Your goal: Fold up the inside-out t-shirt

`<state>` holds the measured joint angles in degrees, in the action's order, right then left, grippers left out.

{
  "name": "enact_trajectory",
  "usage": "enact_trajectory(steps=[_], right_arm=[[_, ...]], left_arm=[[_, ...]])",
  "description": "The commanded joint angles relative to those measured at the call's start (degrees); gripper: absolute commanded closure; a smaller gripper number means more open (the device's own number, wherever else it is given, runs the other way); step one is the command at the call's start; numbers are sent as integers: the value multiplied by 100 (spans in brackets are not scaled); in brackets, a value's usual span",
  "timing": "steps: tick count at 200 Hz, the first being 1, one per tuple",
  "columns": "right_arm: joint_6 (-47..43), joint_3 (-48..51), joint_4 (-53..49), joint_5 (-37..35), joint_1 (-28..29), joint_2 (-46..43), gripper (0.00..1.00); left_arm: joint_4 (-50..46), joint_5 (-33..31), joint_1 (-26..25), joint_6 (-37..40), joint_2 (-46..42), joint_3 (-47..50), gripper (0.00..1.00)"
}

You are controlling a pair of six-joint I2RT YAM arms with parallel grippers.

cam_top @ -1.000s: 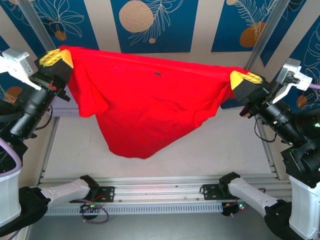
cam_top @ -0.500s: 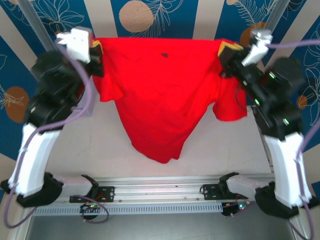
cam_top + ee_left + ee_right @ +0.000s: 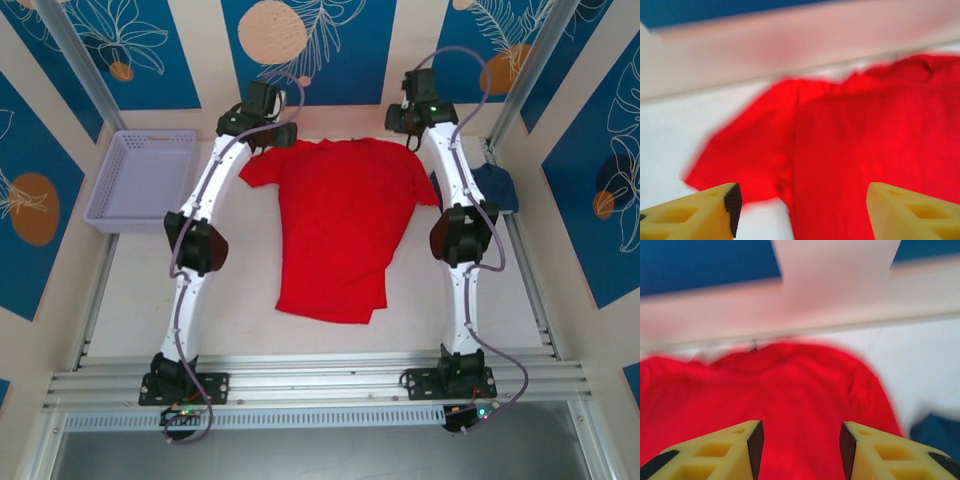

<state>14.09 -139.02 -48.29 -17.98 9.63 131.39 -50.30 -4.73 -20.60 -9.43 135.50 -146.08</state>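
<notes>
On the white table [image 3: 130,290], the inside-out t-shirt [image 3: 340,230] lies spread flat between the two outstretched arms, with the collar toward the far wall and the hem toward the arm bases. At the collar end, the left gripper [image 3: 802,200] hangs above one shoulder of the shirt and the right gripper [image 3: 800,440] above the other. Both pairs of yellow fingers [image 3: 700,212] stand apart with no cloth between them, the left pair set wider.
</notes>
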Motion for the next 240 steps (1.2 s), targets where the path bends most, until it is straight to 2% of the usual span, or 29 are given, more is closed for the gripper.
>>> enact_trajectory(steps=[1, 24, 37, 69, 95, 113, 124, 147, 168, 189, 222, 240], right_arm=[[128, 1967, 195, 680, 481, -1648, 52], [675, 4751, 931, 1435, 760, -2904, 49], [861, 5870, 1010, 1463, 910, -3375, 46], [1429, 7711, 1067, 1519, 1234, -4100, 45], [1917, 8702, 1518, 1749, 1412, -4295, 45], [2143, 8967, 1871, 1951, 1483, -4097, 46], [2177, 8976, 1949, 1905, 1537, -3970, 50], [2096, 8872, 1766, 1558, 1546, -4031, 83], [1903, 8740, 1333, 1278, 1462, -4474, 97], [1817, 8640, 1072, 1808, 1168, -5139, 100], [1916, 8377, 996, 3367, 440, -5951, 100], [2211, 8231, 1279, 4173, 129, -6216, 99]], left_arm=[[1031, 541, 79, -471, -2087, 2218, 31], [2547, 876, 81, -995, -3717, 5230, 30], [2968, 1007, 76, -1186, -4304, 6433, 30], [3136, 798, 77, -1245, -5171, 8254, 29], [3558, 1083, 74, -1547, -5644, 9256, 29], [3688, 1157, 60, -1661, -5845, 9648, 29], [3645, 1141, 57, -1656, -5923, 9748, 29], [3488, 1108, 47, -1586, -6089, 9897, 29], [3457, 1297, -25, -1519, -6223, 10100, 29], [3566, 1521, -118, -1474, -6322, 10362, 29], [3844, 1625, -348, -1371, -6415, 10599, 29], [3994, 1663, -605, -1195, -6380, 10626, 29]])
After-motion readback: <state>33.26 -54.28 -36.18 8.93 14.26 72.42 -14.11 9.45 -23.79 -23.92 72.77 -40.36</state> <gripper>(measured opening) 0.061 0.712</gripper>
